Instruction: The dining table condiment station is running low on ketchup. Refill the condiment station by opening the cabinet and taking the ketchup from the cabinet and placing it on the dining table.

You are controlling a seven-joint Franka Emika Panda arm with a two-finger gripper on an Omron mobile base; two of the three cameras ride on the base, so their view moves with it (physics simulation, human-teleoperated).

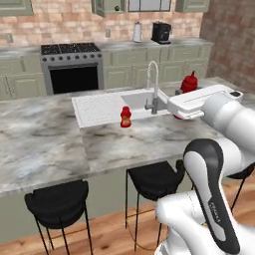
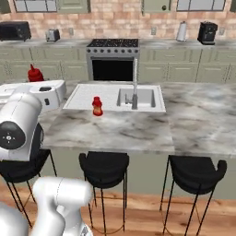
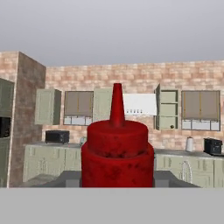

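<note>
In the end effector [image 3: 117,186], ketchup [image 3: 117,153], gripped.

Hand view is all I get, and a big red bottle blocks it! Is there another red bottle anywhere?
Observer: Yes, a smaller red bottle stands on the dining table, right beside the sink.
Operator: Where is my big bottle?
Observer: Your ketchup bottle is up near the table's far edge, to the right of the tap.
Operator: Can anyone sit there?
Observer: Yes, black stools line the table's near side.
</note>
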